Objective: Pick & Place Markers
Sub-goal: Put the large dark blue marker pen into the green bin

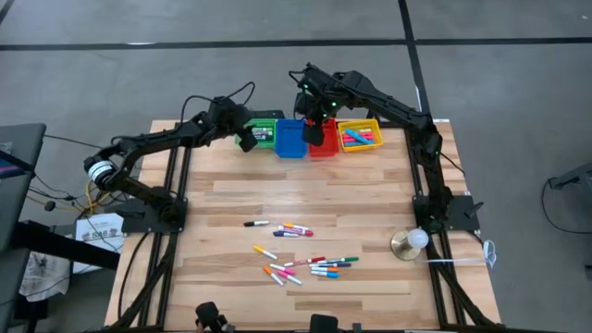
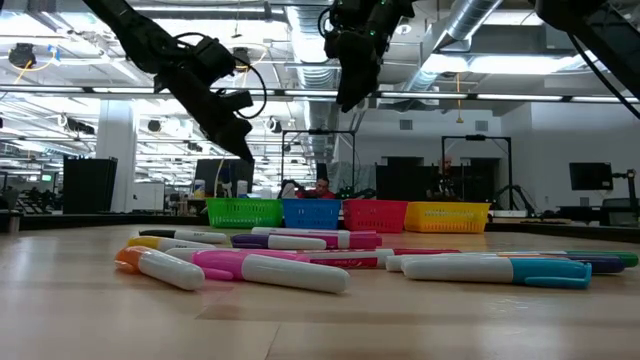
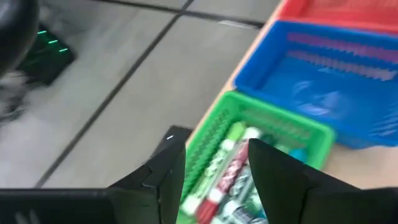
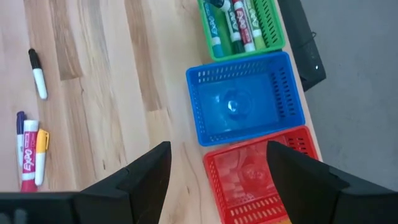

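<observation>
The left gripper (image 1: 248, 137) hangs over the green bin (image 1: 265, 131) at the table's far edge — jaws apart, nothing between them; green markers (image 3: 231, 171) lie in the bin below. Next come the blue bin (image 1: 290, 139), then the red bin (image 1: 323, 143), with the right gripper (image 1: 315, 131) above it — jaws wide, holding nothing. The yellow bin (image 1: 359, 135) holds pink and blue pens. Loose markers (image 1: 301, 254) lie scattered on the table's near half, well apart from the bins.
</observation>
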Controlling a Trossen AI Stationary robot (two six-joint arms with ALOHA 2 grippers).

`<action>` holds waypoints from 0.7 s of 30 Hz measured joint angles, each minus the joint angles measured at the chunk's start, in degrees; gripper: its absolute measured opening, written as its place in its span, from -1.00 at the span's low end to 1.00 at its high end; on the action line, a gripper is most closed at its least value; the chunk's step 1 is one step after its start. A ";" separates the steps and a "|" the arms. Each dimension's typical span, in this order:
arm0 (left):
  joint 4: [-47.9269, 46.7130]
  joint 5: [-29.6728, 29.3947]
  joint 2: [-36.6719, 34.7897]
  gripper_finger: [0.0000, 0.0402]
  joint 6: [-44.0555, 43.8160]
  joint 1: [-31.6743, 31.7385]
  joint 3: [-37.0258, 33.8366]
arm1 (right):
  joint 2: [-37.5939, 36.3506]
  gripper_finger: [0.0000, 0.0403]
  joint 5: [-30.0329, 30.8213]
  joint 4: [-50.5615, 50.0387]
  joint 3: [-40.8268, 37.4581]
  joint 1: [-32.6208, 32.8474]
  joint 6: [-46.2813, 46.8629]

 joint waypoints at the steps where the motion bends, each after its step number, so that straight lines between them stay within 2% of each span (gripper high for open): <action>1: -0.40 -2.17 -0.36 -0.12 0.03 -0.41 0.00 | 0.00 0.27 0.00 -0.33 0.00 0.00 0.00; 3: -1.33 -5.87 -2.03 -0.12 0.68 -1.49 -0.04 | 0.00 0.27 -0.02 -0.97 0.00 0.00 0.00; 7: -2.60 -6.99 -8.52 -0.15 -1.96 -3.33 -0.03 | 0.00 0.27 -0.02 -1.91 0.00 0.00 0.00; 10: -8.66 -4.64 -13.73 -0.18 -8.36 -4.11 0.00 | 0.00 0.27 -0.14 -3.05 0.00 0.00 -0.01; 13: -18.93 -1.18 -17.25 -0.23 -15.19 -5.18 -0.06 | 0.00 0.27 -0.15 -3.20 0.00 0.09 0.00; 16: -24.44 -0.64 -18.51 -0.29 -18.78 -6.87 -2.76 | 0.00 0.27 -0.34 -3.12 0.00 0.27 0.00; 21: -23.59 1.28 -15.81 -0.39 -19.22 -8.96 -7.87 | 0.00 0.27 -2.12 -2.78 0.00 0.86 -0.02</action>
